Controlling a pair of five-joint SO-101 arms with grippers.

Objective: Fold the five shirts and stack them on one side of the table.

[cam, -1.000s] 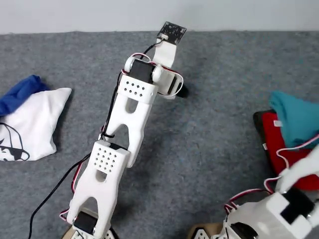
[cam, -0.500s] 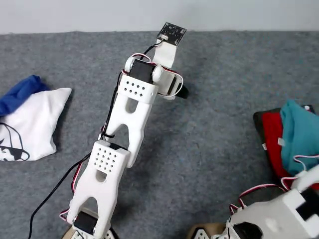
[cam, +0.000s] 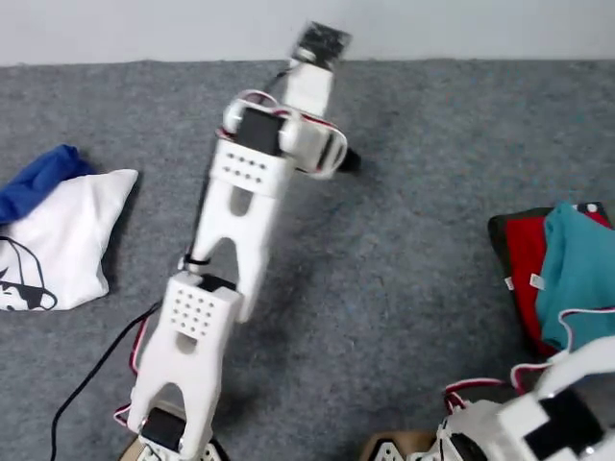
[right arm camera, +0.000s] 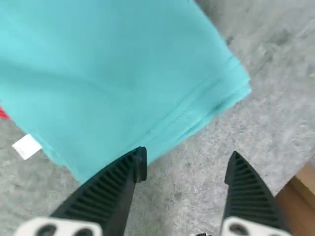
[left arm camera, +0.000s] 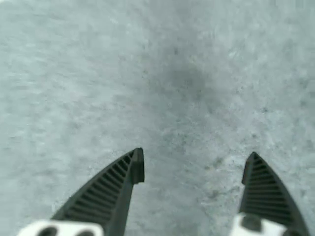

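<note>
The left fingers (left arm camera: 118,187) stand wide open with nothing between them, above bare grey worktop (left arm camera: 187,73). In the high view the left arm (cam: 240,202) stretches up the middle toward the far edge. The right fingers (right arm camera: 113,191) are also spread wide and hold nothing. They hang over the edge of the teal shirt (right arm camera: 113,69), one tip over its hem and the other over the worktop beside it. The right arm (cam: 548,423) sits at the near right corner. The teal shirt lies at the right side on top of a red shirt (cam: 524,264), which rests on dark cloth (cam: 498,230) showing as a rim. A small white tag (right arm camera: 27,146) sticks out of the teal shirt's side. Well apart, at the left side, lies a white shirt (cam: 62,235) with a dark print, and a blue shirt (cam: 38,178) is bunched touching its far edge
</note>
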